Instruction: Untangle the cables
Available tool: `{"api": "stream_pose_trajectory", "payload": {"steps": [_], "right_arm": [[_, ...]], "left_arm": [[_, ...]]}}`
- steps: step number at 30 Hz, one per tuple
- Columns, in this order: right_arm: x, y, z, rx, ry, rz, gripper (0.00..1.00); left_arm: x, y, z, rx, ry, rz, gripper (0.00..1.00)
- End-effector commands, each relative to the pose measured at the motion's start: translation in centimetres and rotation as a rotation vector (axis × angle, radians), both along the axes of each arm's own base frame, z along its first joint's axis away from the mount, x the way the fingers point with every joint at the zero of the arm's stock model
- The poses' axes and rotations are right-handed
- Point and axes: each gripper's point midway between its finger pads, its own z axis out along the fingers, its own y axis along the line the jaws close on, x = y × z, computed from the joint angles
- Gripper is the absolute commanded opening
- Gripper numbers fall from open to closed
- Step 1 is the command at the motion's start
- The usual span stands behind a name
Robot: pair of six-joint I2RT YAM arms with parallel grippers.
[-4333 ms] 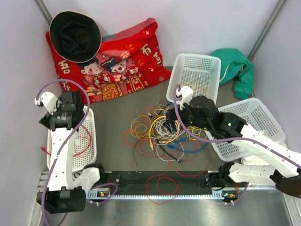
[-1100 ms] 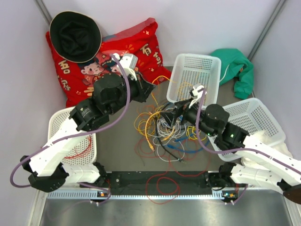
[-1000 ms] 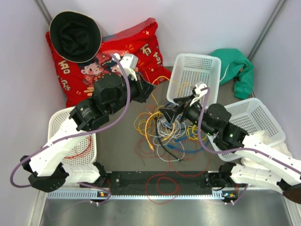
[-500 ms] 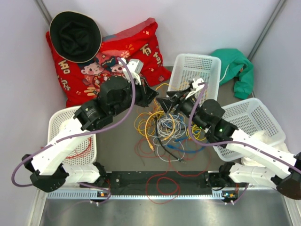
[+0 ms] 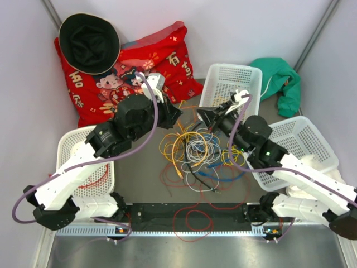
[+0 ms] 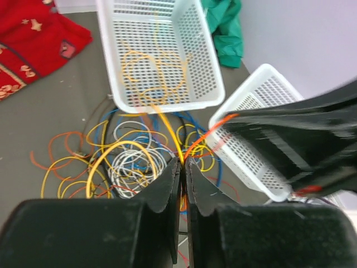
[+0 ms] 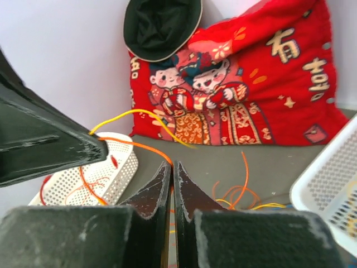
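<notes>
Top external: the cables lie in 1 tangled heap on the grey table between the 2 arms, with yellow, white, orange, blue and black loops overlapping. The left gripper and right gripper meet almost tip to tip over the heap's far edge, probably so that single strands can be drawn apart between them. 3 white baskets ring the heap: the far basket, the right basket and the left basket, which holds a red strand, so they look like sorting bins. A red cushion, black hat and green cloth sit at the back, clear of the work. Left wrist: the jaws are pressed nearly together, pinching the yellow cable, whose short free end sticks out in the air, short of the far basket. An orange cable leaves the same spot toward the right gripper's tip; whether the left jaws also hold it cannot be told. Right wrist: the jaws are clamped flat, apparently on the orange cable, which spans to the left gripper. Likely snags are the interlocked loops below and the far basket's wall just beside both tips.
</notes>
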Motion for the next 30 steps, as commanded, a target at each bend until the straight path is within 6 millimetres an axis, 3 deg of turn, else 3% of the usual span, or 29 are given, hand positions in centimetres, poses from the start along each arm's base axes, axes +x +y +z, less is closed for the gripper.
{"api": "stream_pose_trajectory", "payload": {"steps": [1,2,3,5,7,13,15,16,17,18,19,20,21,22,24,29,30], "right_arm": [[-1.6,-5.1,6.0,-0.003,-0.091,-0.097,0.0],[-1.9,-5.9,7.1,0.006,-0.11,-0.115,0.0],[-2.1,-6.4,6.4,-0.032,-0.085,-0.122,0.0],[-2.7,-7.8,7.9,-0.023,-0.099,-0.145,0.0],[-3.1,-8.5,8.1,-0.043,-0.091,-0.153,0.0],[-3.7,-9.7,9.6,-0.065,-0.086,-0.171,0.0],[-3.8,-9.8,10.3,-0.055,-0.092,-0.168,0.0],[-3.9,-9.8,10.5,-0.052,-0.095,-0.164,0.0],[-4.1,-9.9,10.9,-0.046,-0.094,-0.16,0.0],[-4.0,-9.7,10.9,-0.05,-0.09,-0.157,0.0],[-4.0,-9.6,11.1,-0.052,-0.091,-0.151,0.0],[-4.1,-9.6,11.4,-0.051,-0.088,-0.149,0.0],[-4.0,-9.4,11.4,-0.056,-0.084,-0.145,0.0],[-4.1,-9.3,11.4,-0.059,-0.081,-0.137,0.0],[-4.2,-9.2,11.4,-0.057,-0.077,-0.131,0.0],[-4.4,-9.0,11.3,-0.049,-0.06,-0.116,0.0],[-4.4,-9.0,11.2,-0.052,-0.056,-0.114,0.0]], "left_arm": [[0.7,2.4,0.0,0.011,-0.033,0.111,0.22],[0.8,2.8,-0.3,0.015,-0.028,0.133,0.38],[1.2,3.3,-0.6,0.021,-0.026,0.169,0.51],[1.4,3.9,-1.2,0.032,-0.021,0.2,0.67],[1.6,4.8,-1.6,0.034,-0.01,0.251,0.99],[1.7,6.6,-2.6,0.022,-0.011,0.336,0.99],[1.3,6.9,-1.9,-0.02,-0.041,0.329,0.99],[1.1,6.8,-2.9,-0.013,-0.038,0.315,0.99],[0.8,6.8,-1.3,-0.084,-0.084,0.301,0.99],[0.6,6.7,-1.1,-0.093,-0.115,0.275,0.99],[0.5,6.2,-2.4,-0.089,-0.128,0.246,0.99],[-0.6,5.6,0.1,-0.187,-0.201,0.174,0.99],[-1.0,5.3,0.5,-0.207,-0.248,0.13,0.99],[-1.3,4.6,-1.1,-0.203,-0.26,0.089,0.99],[-2.9,3.5,0.8,-0.282,-0.36,-0.025,0.99],[-2.2,0.6,-3.9,-0.134,-0.331,-0.131,0.99],[-1.9,0.4,-4.0,-0.119,-0.363,-0.133,0.99]]}}
